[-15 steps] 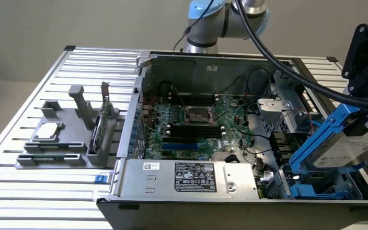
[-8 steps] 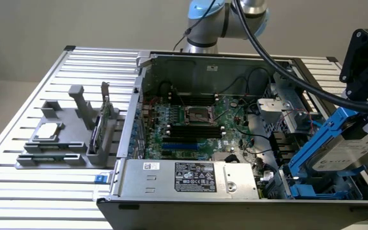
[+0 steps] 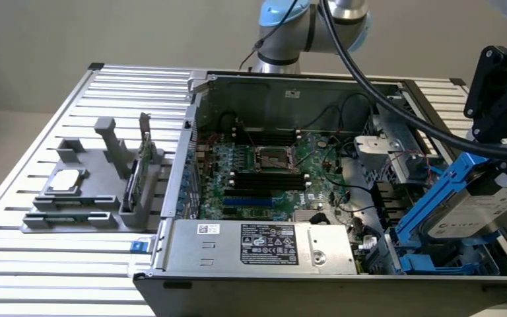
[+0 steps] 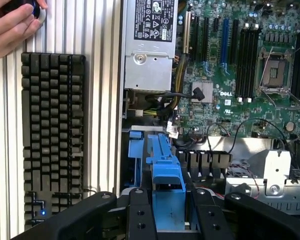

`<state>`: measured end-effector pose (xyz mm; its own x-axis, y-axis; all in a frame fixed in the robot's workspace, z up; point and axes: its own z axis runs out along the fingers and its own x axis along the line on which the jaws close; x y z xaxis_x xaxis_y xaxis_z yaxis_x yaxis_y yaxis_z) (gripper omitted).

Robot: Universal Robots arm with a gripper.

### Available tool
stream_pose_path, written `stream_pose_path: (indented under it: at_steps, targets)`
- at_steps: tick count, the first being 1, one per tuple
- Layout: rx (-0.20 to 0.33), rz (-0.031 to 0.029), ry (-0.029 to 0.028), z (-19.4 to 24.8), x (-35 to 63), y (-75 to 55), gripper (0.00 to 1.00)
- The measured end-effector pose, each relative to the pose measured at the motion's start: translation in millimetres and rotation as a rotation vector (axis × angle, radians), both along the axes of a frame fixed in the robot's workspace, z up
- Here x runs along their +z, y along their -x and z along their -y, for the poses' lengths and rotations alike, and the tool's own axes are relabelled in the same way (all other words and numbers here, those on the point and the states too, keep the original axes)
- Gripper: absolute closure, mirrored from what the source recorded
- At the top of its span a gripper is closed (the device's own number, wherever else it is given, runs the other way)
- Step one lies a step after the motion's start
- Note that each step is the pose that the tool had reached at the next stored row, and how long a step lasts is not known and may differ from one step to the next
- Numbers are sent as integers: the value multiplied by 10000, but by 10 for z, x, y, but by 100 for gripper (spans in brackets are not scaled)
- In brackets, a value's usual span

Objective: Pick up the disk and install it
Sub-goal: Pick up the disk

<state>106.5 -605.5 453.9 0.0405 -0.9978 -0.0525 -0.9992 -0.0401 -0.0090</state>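
Gripper: I read the gripper [image 4: 167,220] as clenched on the disk's blue rail, with a black finger [image 4: 140,217] on either side, tight against the plastic.
Disk: the disk [image 3: 475,212] is off the table [image 3: 24,264] and in my grasp. It is tilted steeply, with the silver labelled face showing.
Location: it hangs over the drive bay at the corner of the case [image 3: 324,297], at the exterior view's lower right, past the end of the power supply [image 3: 253,243].
Bay: a blue bracket [image 3: 434,264] sits in the bay below the disk's lower end. I can't tell whether the two touch.
Pick: done, judging by the grasp and the disk being clear of any support.
Install: not done. The disk is angled and stands well proud of the case rim, not lying seated in the bay.
Alignment: in the wrist view the held rail points down toward the blue bay parts and looks roughly in line with them. That is my judgement, not confirmed.
Motherboard: the motherboard [image 3: 263,168] is exposed, beside the bay and apart from the disk.
Fixture: the grey holder [image 3: 86,205] at the exterior view's left carries the processor chip [image 3: 67,179] and the green circuit card [image 3: 135,185], both well apart from the gripper.
Person: a hand [image 4: 10,27] rests on a dark object just past the keyboard [image 4: 52,135], on the table beside the case and away from the gripper.
Progress: I'd say past halfway. The carry is complete and the seating is outstanding.
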Motion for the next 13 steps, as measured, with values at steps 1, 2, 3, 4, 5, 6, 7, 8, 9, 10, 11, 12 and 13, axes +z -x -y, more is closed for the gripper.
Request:
stream_pose_path:
  at_steps: [1,2,3,4,5,6,7,8,9,10,11,12,13]
  targets:
    - [-24,-5,3,-1,-2,1,67]
    - [-50,-11,5,-2,-5,1,67]
    - [-74,-16,7,-3,-7,2,67]
    - [-98,-21,10,-4,-9,3,67]
    - [-122,-29,12,-5,-10,4,67]
    - [-141,-33,17,-6,-11,4,67]
    - [-154,-36,25,-7,-11,4,67]
    - [-164,-38,33,-8,-11,4,67]
    - [-167,-40,47,-10,-11,4,67]
    - [-168,-40,68,-11,-10,4,67]
    - [-168,-40,78,-11,-11,4,67]
    - [-169,-39,81,-10,-12,4,67]
    - [-169,-39,81,-10,-11,4,67]
